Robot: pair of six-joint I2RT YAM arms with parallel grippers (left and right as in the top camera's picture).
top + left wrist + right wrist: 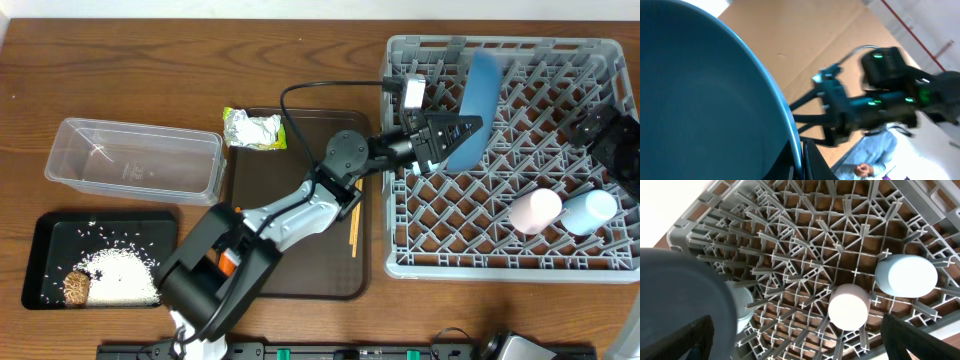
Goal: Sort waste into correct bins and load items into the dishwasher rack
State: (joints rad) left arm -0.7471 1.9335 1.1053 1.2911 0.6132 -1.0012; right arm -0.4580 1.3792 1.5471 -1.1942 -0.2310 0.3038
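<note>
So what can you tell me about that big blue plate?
The blue plate is round, smooth and glossy, teal-blue with a lighter rim. It stands on edge, slightly tilted, among the pegs at the left of the grey dishwasher rack. I cannot tell whether it rests on them. The left jaws are clamped on its rim.

The left arm (300, 212) wears white-grey shells between black round joints. A thin black cable (330, 85) loops back from the black, wedge-shaped left gripper (455, 135).
</note>
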